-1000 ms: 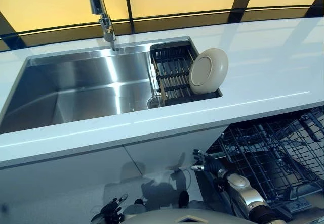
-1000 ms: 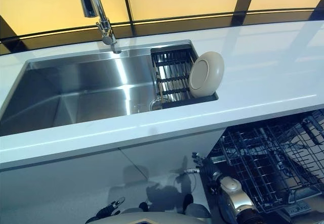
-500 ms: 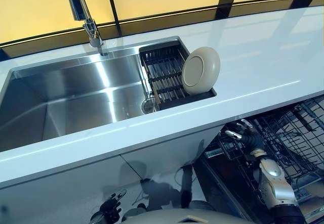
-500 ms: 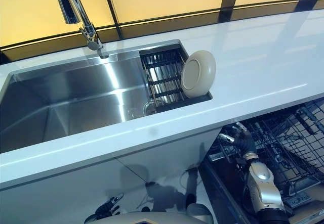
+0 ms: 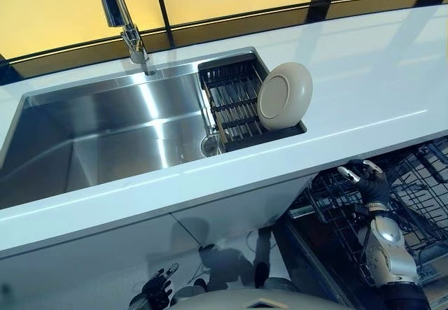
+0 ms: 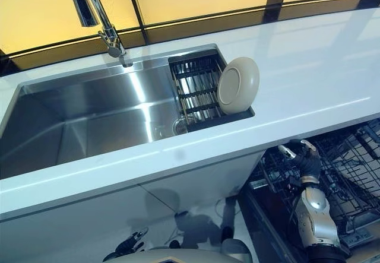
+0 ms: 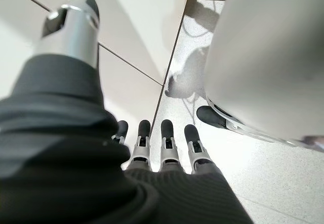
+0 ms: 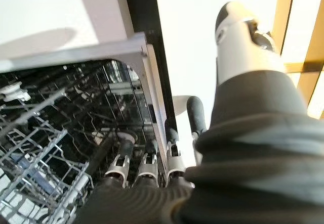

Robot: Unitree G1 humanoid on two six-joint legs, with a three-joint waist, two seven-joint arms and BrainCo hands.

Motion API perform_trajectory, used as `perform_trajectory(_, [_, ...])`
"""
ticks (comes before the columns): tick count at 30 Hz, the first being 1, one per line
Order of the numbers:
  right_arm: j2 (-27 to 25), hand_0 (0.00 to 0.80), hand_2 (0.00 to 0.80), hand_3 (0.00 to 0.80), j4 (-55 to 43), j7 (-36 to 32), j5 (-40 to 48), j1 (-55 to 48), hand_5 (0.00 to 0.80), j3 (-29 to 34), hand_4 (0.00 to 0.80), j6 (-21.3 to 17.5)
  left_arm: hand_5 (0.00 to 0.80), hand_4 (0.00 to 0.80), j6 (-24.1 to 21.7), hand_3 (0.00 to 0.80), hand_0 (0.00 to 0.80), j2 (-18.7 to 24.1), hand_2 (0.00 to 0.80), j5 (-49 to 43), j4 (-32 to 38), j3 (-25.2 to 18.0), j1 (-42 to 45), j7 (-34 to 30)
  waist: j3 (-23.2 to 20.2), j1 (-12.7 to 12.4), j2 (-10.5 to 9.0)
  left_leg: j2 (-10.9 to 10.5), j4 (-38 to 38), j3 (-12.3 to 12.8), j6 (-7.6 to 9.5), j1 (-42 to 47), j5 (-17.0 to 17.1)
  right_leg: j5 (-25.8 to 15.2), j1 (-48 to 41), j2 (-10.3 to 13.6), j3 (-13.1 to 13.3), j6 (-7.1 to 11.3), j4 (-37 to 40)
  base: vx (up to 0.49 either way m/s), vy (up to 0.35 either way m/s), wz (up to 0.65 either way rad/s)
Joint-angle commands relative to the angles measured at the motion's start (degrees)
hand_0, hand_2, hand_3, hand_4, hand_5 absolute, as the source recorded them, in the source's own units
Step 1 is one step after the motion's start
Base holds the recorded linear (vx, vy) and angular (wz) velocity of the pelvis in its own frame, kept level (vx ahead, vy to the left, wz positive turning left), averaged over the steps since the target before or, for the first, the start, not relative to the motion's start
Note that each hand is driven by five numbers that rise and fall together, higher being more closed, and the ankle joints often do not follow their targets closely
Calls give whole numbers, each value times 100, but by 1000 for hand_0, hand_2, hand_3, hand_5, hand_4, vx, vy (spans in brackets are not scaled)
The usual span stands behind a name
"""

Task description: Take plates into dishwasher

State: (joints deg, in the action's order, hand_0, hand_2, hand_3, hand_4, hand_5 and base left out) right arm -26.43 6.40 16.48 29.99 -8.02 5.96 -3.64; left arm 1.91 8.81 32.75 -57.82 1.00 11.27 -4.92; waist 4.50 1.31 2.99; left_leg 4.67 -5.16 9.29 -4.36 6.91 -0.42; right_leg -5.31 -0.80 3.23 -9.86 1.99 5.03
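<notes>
The right hand (image 5: 365,179), fingers relaxed and empty, hovers at the white worktop's (image 5: 364,86) front edge, above the dishwasher's dark wire rack (image 5: 413,191), seemingly empty. A round, cream plate (image 5: 284,95) leans upright in a black slatted drainer (image 5: 234,100) inside the steel sink (image 5: 105,128). The left hand (image 7: 162,143) hangs low, open.

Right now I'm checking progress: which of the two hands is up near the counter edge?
The right hand, raised just under the counter by the dishwasher rack; the left hand hangs low in front of the cabinet.
</notes>
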Motion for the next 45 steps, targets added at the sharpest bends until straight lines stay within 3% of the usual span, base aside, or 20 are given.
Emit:
perform_trajectory(1, [-661, 0, 0, 0, -1124, 978, -27, 1481, 0, 1182, 0, -1754, 0, 0, -216, 0, 0, 198, 0, 35, -477, 137, -246, -65, -258, 33, -384, -310, 74, 37, 401, -126, -206, 662, -326, 114, -68, 241, -362, 0, 0, 0])
perform_trajectory(8, [-820, 0, 0, 0, -820, 2051, -53, 1633, 0, 1430, 0, -1578, 0, 0, -174, 0, 0, 241, 0, 67, -536, 233, -318, -29, -275, 15, -429, -310, 88, 55, 407, -111, -218, 666, -357, 104, -49, 229, -351, -2, 3, 2])
perform_trajectory(13, [-1208, 0, 0, 0, 85, 2816, 262, 1998, 0, 1586, 0, -834, 0, 0, -145, 0, 0, 326, 0, 225, -619, 414, -510, -32, -298, -11, -464, -308, 95, 64, 395, -80, -243, 668, -395, 92, -20, 225, -341, 0, 7, -2])
perform_trajectory(19, [-1790, 0, 0, 0, 1214, 3484, 494, 2447, 0, 1658, 0, -264, 0, 0, -31, 0, 0, 415, 0, 335, -633, 653, -675, 37, -327, -84, -516, -298, 95, 53, 385, -51, -247, 679, -445, 85, -40, 209, -341, 3, 5, -3])
perform_trajectory(26, [-2095, 0, 0, 0, 2135, 3999, 836, 2617, 0, 1711, 0, -203, 0, 0, 75, 0, 0, 474, 0, 481, -662, 813, -771, 10, -331, -128, -531, -303, 93, 25, 393, -31, -248, 682, -457, 82, -24, 200, -357, 2, 21, 0])
perform_trajectory(28, [-2170, 0, 0, 0, 2321, 4049, 841, 2711, 0, 1711, 0, -474, 0, 0, 95, 0, 0, 475, 0, 486, -660, 862, -787, 31, -327, -155, -543, -307, 97, 2, 398, -25, -256, 685, -469, 81, -24, 203, -368, 0, 0, 0])
perform_trajectory(30, [-2223, 0, 0, 0, 2253, 4082, 742, 2776, 0, 1697, 0, -503, 0, 0, 126, 0, 0, 494, 0, 479, -652, 873, -790, 21, -328, -163, -546, -303, 92, -3, 397, -16, -254, 689, -480, 83, -33, 196, -367, 0, 0, 0])
perform_trajectory(35, [-2347, 0, 0, 0, 1384, 3300, 33, 2934, 0, 1434, 0, -834, 0, 0, 298, 0, 0, 526, 0, 380, -441, 837, -747, 52, -331, -184, -544, -320, 95, -67, 390, -27, -236, 698, -473, 97, -61, 195, -379, 0, 0, 0])
perform_trajectory(38, [-2397, 0, 0, 0, 817, 2615, -136, 2939, 0, 1234, 0, -662, 0, 0, 362, 0, 0, 532, 0, 282, -367, 721, -734, 46, -334, -178, -551, -337, 100, -84, 383, -42, -233, 698, -458, 111, -83, 207, -381, 0, 0, 0])
perform_trajectory(39, [-2411, 0, 0, 0, 607, 1955, -40, 2894, 0, 1128, 0, -588, 0, 0, 360, 0, 0, 525, 0, 230, -338, 644, -708, 37, -332, -168, -559, -346, 107, -79, 379, -48, -233, 697, -457, 124, -95, 218, -380, 0, 0, 0])
perform_trajectory(45, [-2504, 0, 0, 0, 496, 118, -46, 3045, 0, 617, 0, -120, 0, 0, 275, 0, 0, 544, 0, 188, -344, 566, -686, 10, -353, -182, -599, -366, 113, -57, 368, -81, -228, 693, -434, 146, -163, 232, -383, -4, -11, 0])
